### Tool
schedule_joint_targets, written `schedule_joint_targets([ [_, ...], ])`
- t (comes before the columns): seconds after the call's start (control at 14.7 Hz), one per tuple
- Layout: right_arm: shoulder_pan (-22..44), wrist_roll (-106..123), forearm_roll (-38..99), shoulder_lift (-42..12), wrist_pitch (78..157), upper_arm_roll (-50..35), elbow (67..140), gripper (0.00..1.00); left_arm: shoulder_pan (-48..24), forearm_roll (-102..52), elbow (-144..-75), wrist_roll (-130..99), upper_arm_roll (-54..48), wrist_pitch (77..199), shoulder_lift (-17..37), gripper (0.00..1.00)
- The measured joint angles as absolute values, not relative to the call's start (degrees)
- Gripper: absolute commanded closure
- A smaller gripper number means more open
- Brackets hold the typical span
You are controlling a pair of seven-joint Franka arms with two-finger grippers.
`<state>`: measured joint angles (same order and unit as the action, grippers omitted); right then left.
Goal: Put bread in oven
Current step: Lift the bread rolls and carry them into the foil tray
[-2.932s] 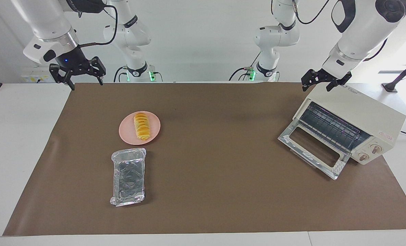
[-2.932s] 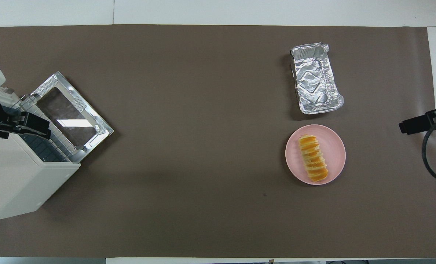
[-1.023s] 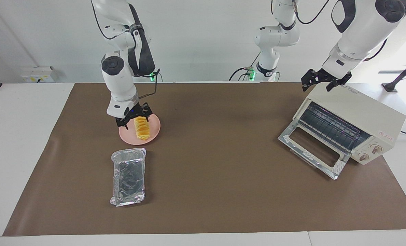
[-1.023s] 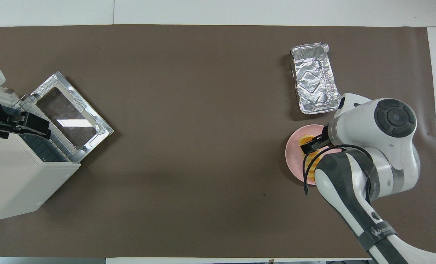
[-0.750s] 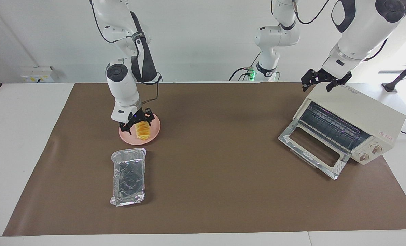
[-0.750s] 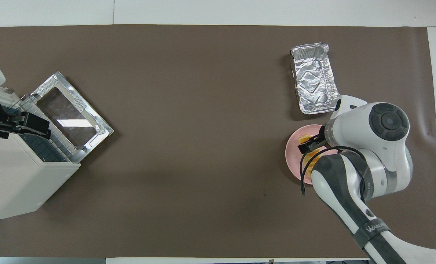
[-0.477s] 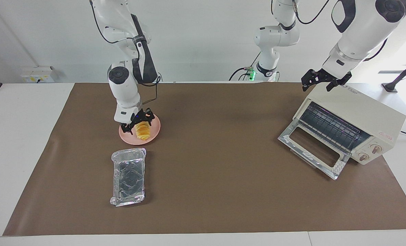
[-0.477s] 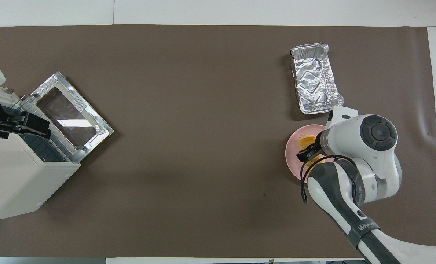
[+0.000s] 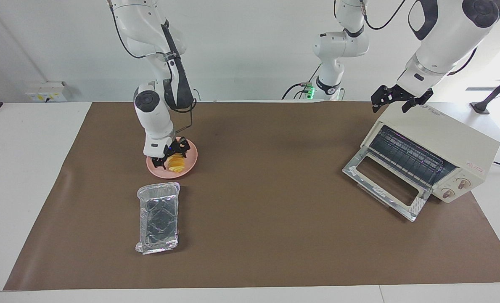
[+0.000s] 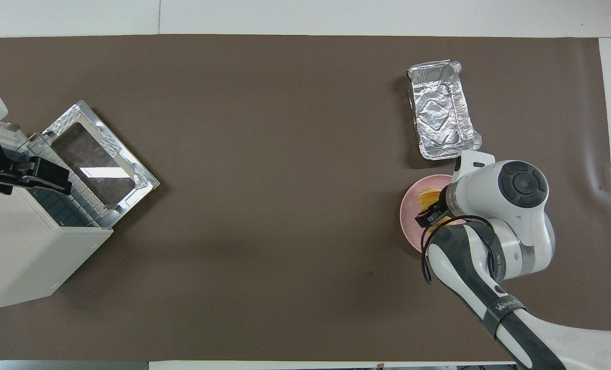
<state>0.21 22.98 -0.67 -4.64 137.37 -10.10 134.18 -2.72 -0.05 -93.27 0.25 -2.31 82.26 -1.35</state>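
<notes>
Bread [image 9: 175, 163] on pink plate [image 9: 191, 160]; foil tray [image 9: 158, 218] empty.

bread [image 9: 175, 163]: the right gripper [image 9: 171, 155] is covering its end nearer the robots; in the overhead view the right arm is hiding all but a sliver [image 10: 428, 198].
pink plate [image 9: 190, 162]: the arm is blocking much of it from above, leaving only one edge [image 10: 408, 216] showing.
right gripper's contact: whether the fingers are touching the bread is too small to tell.
oven [image 9: 439, 147]: the overhead view's edge is cutting off part of its body [image 10: 22, 257]; the inside is showing only a wire rack.
left gripper [image 9: 395, 99]: the overhead edge is cropping its arm [image 10: 25, 174]; finger spacing is unclear.
</notes>
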Motion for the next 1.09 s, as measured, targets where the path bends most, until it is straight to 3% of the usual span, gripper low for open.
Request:
schedule_joint_targets([
  [0.68,0.29,22.94,-0.55,-4.43,135.46,-10.15,132.00,1.00,-2.72,-0.05,-93.27,0.25,-2.31,82.26,-1.35,0.00],
  [1.09,-0.52,22.16,1.87,-6.14,118.44,-9.83,111.93,1.00,-2.72,-0.05,-93.27,0.25,-2.31,82.26,-1.35,0.00],
])
